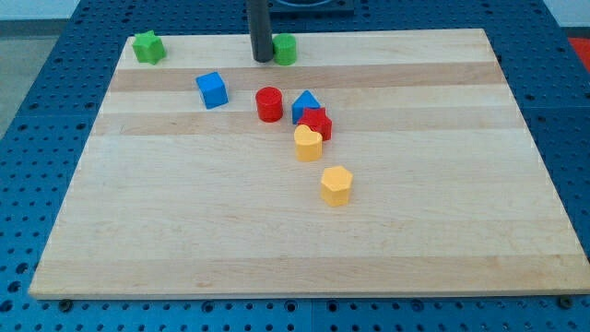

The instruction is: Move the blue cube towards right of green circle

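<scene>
Beside the green circle [285, 49] rests my tip [263, 60].

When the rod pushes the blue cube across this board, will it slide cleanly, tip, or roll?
The blue cube sits flat on the smooth wooden board, so it probably slides rather than rolls. It looks squat, so tipping seems unlikely. With flat sides, an off-centre push may turn it. My tip is beside the green circle.

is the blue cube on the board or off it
On the board: the blue cube rests flat on the wooden board, inside its top edge, left of my tip and the green circle.
</scene>
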